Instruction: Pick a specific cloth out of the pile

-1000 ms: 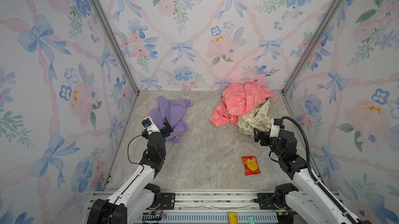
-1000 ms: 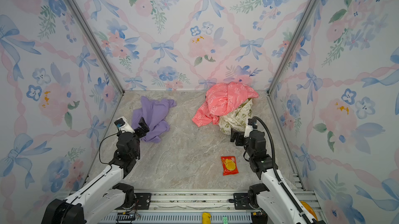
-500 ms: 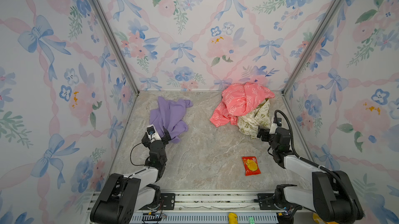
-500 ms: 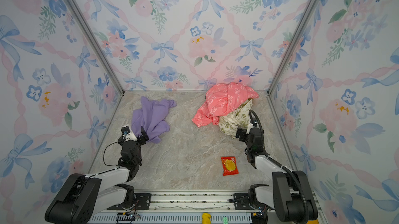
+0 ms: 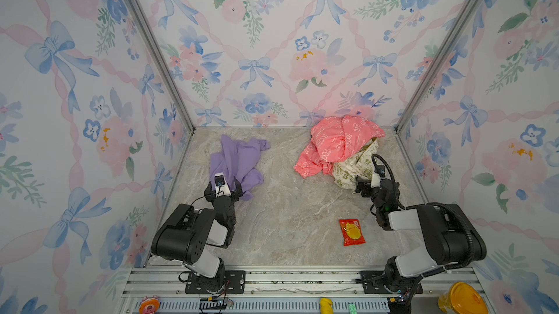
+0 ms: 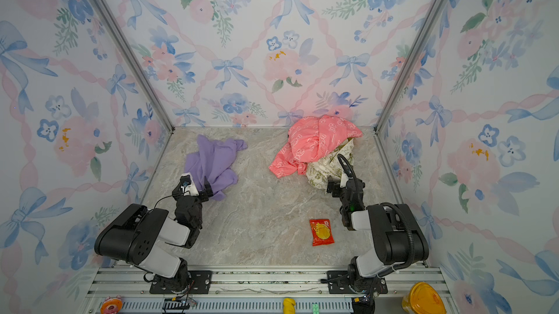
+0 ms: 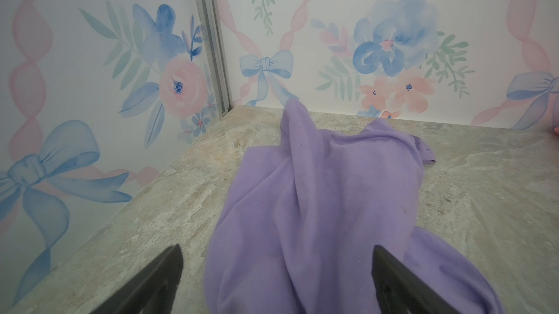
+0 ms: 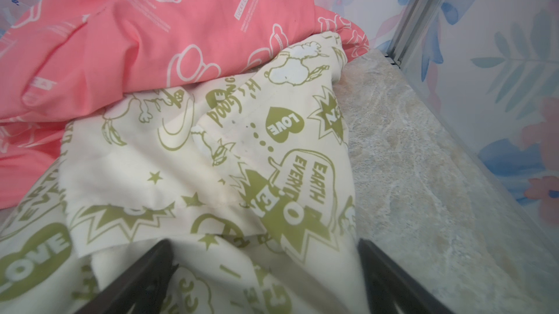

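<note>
My left gripper (image 5: 223, 190) and right gripper (image 5: 367, 185) are spread and empty. Cloth (image 5: 237, 161) at 10 o'clock, clear of pile (image 5: 338, 146) at 1 o'clock. To finish, I settle both arms back to rest.

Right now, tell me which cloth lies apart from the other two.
The plain purple cloth: it lies alone on the left of the table, while the pink printed cloth is draped over the cream cloth at the back right.

Bare worktop (image 5: 284, 206) lies open between the purple cloth (image 5: 239, 161) on the left and the pile (image 5: 338, 149) in the far right corner; walls (image 5: 272, 55) close three sides. Only a red packet (image 5: 351, 232) lies in the near right stretch, apart from both.
</note>
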Motion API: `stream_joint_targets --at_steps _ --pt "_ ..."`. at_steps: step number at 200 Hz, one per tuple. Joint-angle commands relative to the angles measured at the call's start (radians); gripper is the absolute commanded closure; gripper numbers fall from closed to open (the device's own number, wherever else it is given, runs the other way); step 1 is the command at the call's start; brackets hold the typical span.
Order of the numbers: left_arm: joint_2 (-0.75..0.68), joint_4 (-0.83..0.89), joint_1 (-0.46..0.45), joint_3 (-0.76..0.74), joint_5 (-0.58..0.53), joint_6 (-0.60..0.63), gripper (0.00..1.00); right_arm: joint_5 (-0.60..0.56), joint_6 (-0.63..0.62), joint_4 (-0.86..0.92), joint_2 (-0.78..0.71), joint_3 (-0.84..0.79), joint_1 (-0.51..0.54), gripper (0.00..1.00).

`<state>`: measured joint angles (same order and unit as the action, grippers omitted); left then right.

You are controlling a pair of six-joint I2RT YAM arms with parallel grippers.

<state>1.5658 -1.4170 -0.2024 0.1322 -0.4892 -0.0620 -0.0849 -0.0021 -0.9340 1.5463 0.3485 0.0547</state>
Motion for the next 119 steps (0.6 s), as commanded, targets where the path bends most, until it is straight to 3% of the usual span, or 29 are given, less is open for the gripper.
stream_joint_targets --at_steps 1,85,119 --pt "0.009 -0.037 0.011 0.026 0.026 0.022 0.02 -0.022 -0.005 0.034 -0.002 0.044 -0.003 0.03" --pt "0.005 -0.027 0.014 0.027 0.034 0.018 0.02 -0.041 -0.005 0.032 0.000 0.043 0.004 0.03" --pt "-0.002 0.013 0.043 0.039 0.090 0.003 0.02 -0.041 -0.004 0.032 0.000 0.044 0.005 0.03"
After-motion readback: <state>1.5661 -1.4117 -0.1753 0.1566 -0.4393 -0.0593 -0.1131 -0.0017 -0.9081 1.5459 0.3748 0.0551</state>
